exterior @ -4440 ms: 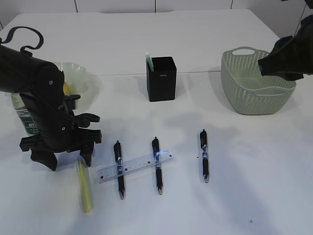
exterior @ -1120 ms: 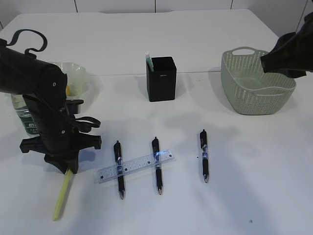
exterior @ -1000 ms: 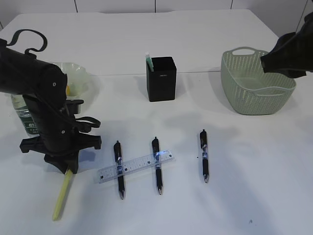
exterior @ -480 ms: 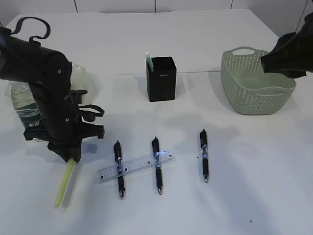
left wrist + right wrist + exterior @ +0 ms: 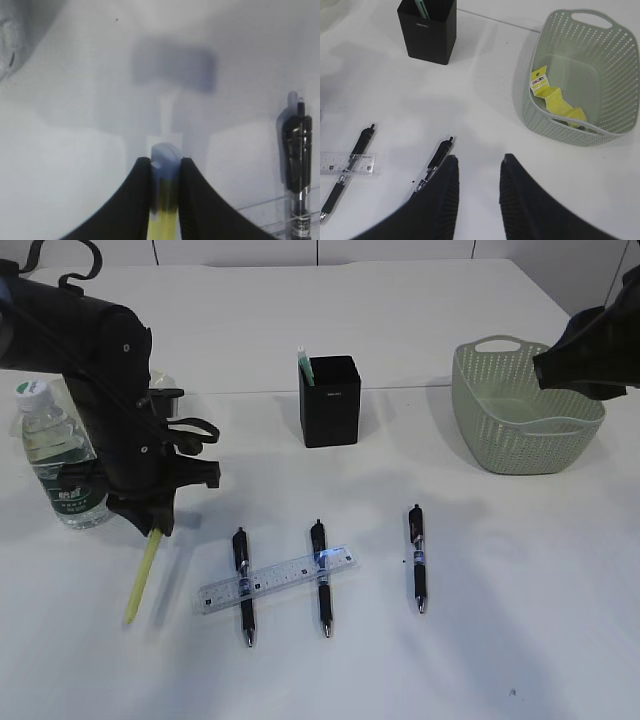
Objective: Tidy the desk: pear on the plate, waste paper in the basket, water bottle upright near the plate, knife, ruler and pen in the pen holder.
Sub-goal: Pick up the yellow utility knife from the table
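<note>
The knife, a slim yellow-green stick, hangs tilted from the left gripper, its lower tip at or just above the table; which, I cannot tell. In the left wrist view the two black fingers are pinched tight on its shaft, with its pale rounded end showing between them.

Just right of the knife, the ruler lies slantwise across two black pens: one under its left part, another under its right part. A third pen lies apart, further right.

The bottle stands upright at the left edge, white cap on top, beside the left arm. The arm hides most of the plate; only a pale bit shows behind it, and the pear cannot be seen.

The holder stands at mid-table with a green-and-white item sticking out of its left corner.

The basket sits at the right. The right wrist view shows the paper inside it, a folded yellow strip lying on the bottom. The right gripper hangs above bare table near the basket, its fingers partly spread and holding nothing.
</note>
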